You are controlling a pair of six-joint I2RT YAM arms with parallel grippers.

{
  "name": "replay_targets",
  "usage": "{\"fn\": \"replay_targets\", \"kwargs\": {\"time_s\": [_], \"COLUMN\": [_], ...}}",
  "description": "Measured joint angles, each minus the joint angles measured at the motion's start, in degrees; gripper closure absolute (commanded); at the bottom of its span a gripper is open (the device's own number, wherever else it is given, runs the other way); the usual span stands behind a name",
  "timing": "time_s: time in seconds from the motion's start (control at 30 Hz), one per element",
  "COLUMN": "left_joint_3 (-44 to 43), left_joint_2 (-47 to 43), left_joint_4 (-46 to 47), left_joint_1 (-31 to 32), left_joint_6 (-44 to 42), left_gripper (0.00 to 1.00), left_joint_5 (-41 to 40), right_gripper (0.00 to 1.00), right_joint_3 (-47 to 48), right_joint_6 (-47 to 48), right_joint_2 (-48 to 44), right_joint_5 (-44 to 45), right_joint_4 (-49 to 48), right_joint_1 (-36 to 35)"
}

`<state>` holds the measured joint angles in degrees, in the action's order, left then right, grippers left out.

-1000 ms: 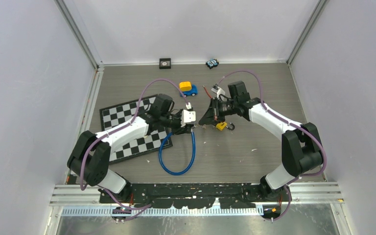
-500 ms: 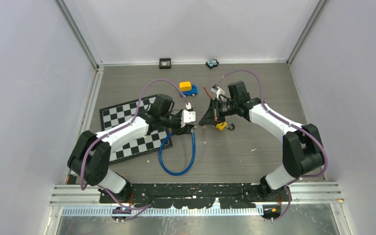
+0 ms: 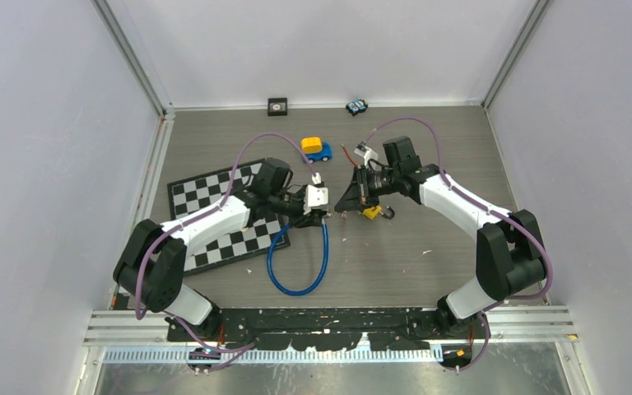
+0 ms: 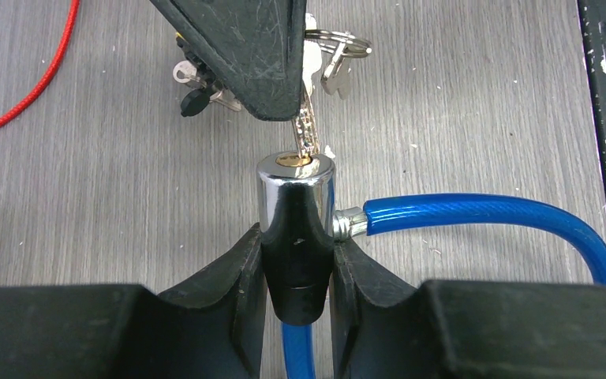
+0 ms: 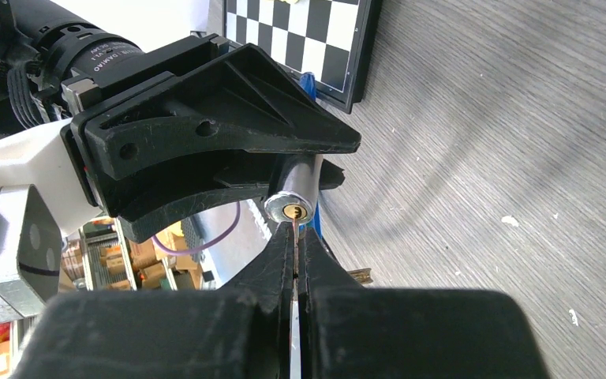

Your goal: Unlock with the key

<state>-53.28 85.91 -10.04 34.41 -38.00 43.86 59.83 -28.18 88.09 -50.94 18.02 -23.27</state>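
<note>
My left gripper (image 4: 296,237) is shut on the black body of a cable lock (image 4: 296,193), whose chrome cylinder points its brass keyhole away from the wrist. A blue cable (image 4: 481,212) leaves the lock and loops on the table (image 3: 300,263). My right gripper (image 5: 295,237) is shut on a silver key (image 4: 308,126), blade edge-on between the fingers. The key's tip sits in the keyhole (image 5: 292,204). A key ring (image 4: 339,51) with spare keys hangs from the right gripper. In the top view the two grippers meet at the table's middle (image 3: 333,207).
A black-and-white chessboard (image 3: 214,214) lies under the left arm. A blue-and-yellow toy car (image 3: 316,148) sits behind the grippers, with a red cord (image 4: 31,87) near it. A small black box (image 3: 277,104) and a small blue toy (image 3: 356,107) rest by the back wall.
</note>
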Motion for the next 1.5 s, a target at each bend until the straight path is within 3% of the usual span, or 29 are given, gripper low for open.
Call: {"fn": "replay_targets", "kwargs": {"time_s": [0.6,1.5], "left_joint_3": [0.00,0.00], "left_joint_2": [0.00,0.42], "left_joint_4": [-1.68,-0.37], "left_joint_1": [-0.31,-0.28], "left_joint_6": [-1.05,1.55], "left_gripper": [1.00,1.00], "left_joint_5": [4.70,3.13], "right_gripper": [1.00,0.99], "right_joint_3": [1.38,1.68], "right_joint_6": [2.86,1.55], "right_joint_2": [-0.59,-0.74], "right_joint_5": [0.33,2.80], "right_joint_4": [4.39,4.31], "right_joint_1": [-0.74,-0.70]}}
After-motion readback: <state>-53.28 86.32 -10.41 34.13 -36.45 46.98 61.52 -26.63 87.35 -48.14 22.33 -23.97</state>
